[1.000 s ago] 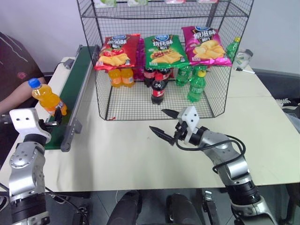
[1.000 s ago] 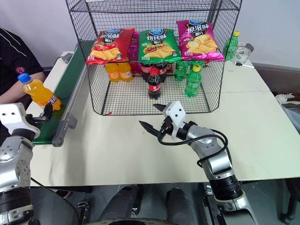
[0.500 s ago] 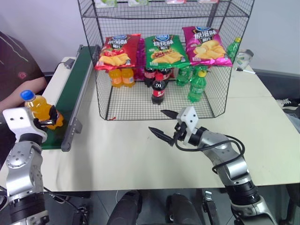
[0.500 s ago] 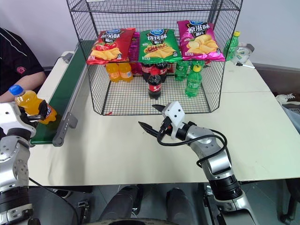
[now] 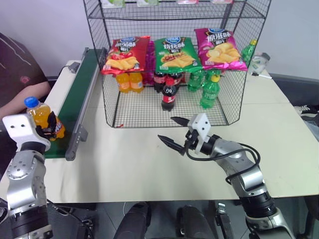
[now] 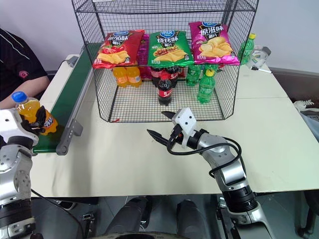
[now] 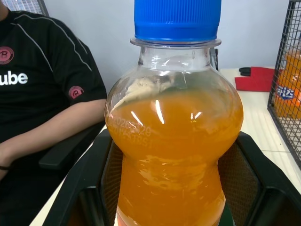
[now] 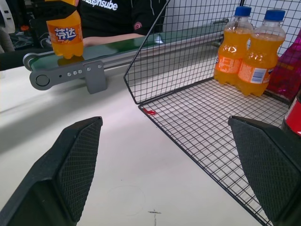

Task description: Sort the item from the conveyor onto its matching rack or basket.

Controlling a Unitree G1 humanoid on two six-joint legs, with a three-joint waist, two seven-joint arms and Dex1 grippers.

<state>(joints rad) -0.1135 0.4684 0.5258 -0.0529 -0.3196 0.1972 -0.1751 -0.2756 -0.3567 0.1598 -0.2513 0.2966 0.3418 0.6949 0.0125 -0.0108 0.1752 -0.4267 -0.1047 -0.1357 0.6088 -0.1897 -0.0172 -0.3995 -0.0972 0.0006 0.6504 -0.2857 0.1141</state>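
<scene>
Left gripper (image 5: 50,130) clamping tight around the orange soda bottle (image 5: 42,119) at the near end of the conveyor (image 5: 79,92), right gripper (image 5: 173,130) hovering over the table (image 5: 149,164), fingers spread wide, holding nothing, before the wire rack (image 5: 169,107).

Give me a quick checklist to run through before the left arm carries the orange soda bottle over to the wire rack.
1. Left claw shut on the orange soda bottle: ok.
2. Bottle base lifted off the conveyor: cannot tell.
3. Bottle upright: not ok, it leans a little.
4. Right claw open, hanging over the table in front of the rack, possibly in the path: not ok.
5. Free grid floor beside the two orange bottles in the rack: ok.
6. Person's arm next to the conveyor: not ok.
</scene>
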